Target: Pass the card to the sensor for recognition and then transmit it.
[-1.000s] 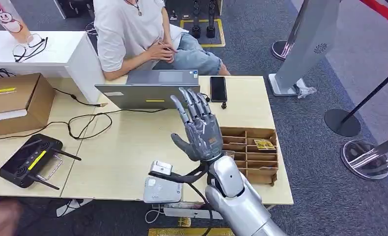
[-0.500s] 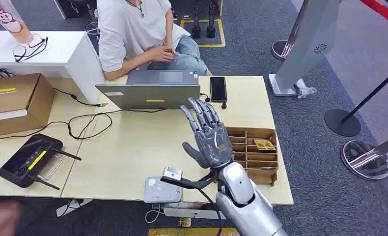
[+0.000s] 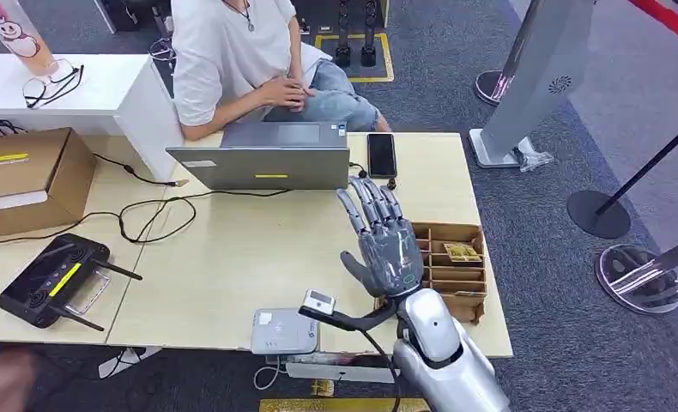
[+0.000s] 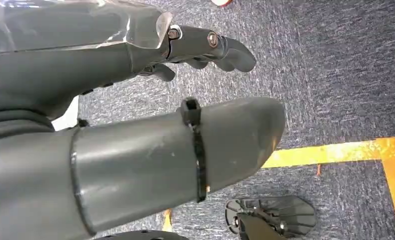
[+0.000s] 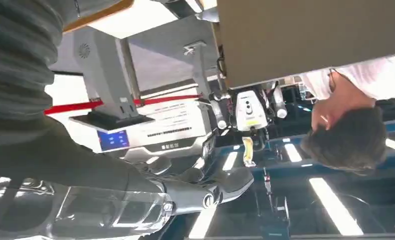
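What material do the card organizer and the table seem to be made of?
The card organizer looks like brown corrugated cardboard, matte: thin slotted dividers with raw edges. The table looks like light wood or a wood-look laminate, with a smooth, low-sheen top and a faint grain; the pictures cannot tell which.

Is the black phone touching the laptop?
Apart. The head view shows a strip of bare table between the phone and the laptop.
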Motion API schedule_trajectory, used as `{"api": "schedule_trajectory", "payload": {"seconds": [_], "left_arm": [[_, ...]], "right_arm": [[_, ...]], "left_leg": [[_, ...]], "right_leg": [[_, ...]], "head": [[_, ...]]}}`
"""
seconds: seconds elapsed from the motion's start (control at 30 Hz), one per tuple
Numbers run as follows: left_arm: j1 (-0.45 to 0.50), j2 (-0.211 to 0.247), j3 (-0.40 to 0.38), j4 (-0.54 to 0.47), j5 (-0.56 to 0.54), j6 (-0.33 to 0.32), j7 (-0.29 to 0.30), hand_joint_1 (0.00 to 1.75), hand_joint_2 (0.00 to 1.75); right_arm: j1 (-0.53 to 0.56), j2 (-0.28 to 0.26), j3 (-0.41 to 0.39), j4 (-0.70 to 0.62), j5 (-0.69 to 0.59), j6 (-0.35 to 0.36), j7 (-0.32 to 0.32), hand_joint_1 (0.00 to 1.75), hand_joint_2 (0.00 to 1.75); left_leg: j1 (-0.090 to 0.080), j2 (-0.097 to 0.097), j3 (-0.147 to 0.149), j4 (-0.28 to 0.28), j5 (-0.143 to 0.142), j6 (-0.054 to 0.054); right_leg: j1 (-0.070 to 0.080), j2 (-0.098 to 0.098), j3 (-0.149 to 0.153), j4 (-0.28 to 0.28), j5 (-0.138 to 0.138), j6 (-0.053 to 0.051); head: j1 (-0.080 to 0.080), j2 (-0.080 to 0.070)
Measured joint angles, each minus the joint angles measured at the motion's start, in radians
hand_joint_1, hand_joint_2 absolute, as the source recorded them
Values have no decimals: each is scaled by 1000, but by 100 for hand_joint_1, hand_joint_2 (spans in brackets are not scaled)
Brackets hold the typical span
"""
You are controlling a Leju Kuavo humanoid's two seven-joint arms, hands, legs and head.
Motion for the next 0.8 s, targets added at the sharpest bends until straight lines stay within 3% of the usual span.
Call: {"api": "schedule_trajectory", "payload": {"seconds": [0.8], "left_arm": [[0,0,10,0,-16,-2,0,0,0]], "right_arm": [[49,-52,-71,-35,71,126,57,0,175]], "left_leg": [[0,0,0,0,0,0]], "right_leg": [[0,0,0,0,0,0]], "head": [[0,0]]}}
